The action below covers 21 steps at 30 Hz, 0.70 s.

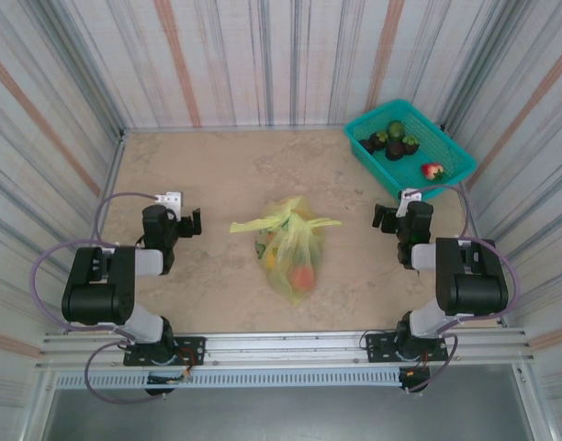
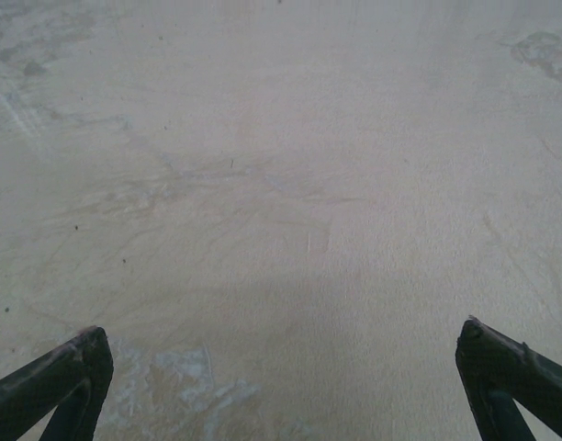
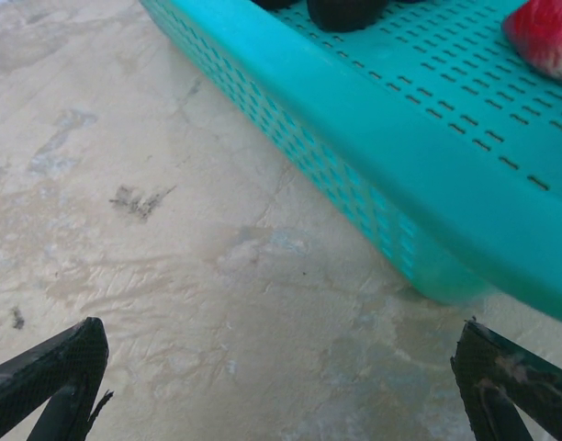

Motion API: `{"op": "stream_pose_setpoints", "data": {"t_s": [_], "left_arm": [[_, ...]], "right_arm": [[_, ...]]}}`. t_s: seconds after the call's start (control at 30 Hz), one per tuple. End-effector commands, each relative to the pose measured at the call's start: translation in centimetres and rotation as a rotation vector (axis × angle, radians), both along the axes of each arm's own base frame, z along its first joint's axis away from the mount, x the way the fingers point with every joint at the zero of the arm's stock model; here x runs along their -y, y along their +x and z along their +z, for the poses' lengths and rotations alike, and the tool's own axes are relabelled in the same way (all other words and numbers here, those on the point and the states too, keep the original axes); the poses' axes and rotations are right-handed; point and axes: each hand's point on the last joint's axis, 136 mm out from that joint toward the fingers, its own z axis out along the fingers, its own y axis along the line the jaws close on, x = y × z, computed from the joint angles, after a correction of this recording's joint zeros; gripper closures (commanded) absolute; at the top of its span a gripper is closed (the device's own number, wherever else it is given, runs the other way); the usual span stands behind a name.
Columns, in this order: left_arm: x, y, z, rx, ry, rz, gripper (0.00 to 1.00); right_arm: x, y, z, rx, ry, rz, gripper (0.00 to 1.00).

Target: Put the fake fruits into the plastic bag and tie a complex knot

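yellow-green plastic bag [image 1: 290,255] lies mid tabletop [image 1: 217,175], fake fruits [image 1: 302,277] inside, handles bunched in a knot [image 1: 286,221] at its far end. left gripper [image 2: 281,344] spread wide, empty, left of bag. right gripper [image 3: 281,340] also spread, empty, just beside teal basket [image 3: 373,119] w/ strawberry [image 3: 543,37] + dark fruits [image 1: 391,145].

Striped walls [image 1: 263,55], grey and white with rust-red bands, enclose three sides of a beige, marble-patterned tabletop [image 1: 226,175]. An aluminium rail [image 1: 281,344] lines its near edge.
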Motion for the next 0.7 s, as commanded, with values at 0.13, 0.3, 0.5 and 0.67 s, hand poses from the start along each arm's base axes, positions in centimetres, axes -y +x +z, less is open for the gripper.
{"op": "stream_pose_setpoints", "data": {"t_s": [0.13, 0.3, 0.5, 0.67], "left_arm": [[0.2, 1.1, 1.6, 0.062, 0.004, -0.021, 0.01], [0.4, 1.0, 1.6, 0.058, -0.004, -0.036, 0.01], [1.2, 0.2, 2.0, 0.109, 0.023, -0.068, 0.01], [-0.5, 1.0, 1.8, 0.087, -0.006, 0.011, 0.01]], "right_arm": [[1.1, 0.5, 1.5, 0.075, -0.051, -0.073, 0.01], [1.1, 0.4, 1.6, 0.081, -0.049, -0.072, 0.01], [1.1, 0.5, 1.6, 0.081, -0.048, -0.071, 0.01], [1.2, 0.4, 1.5, 0.079, -0.048, -0.073, 0.01]]}}
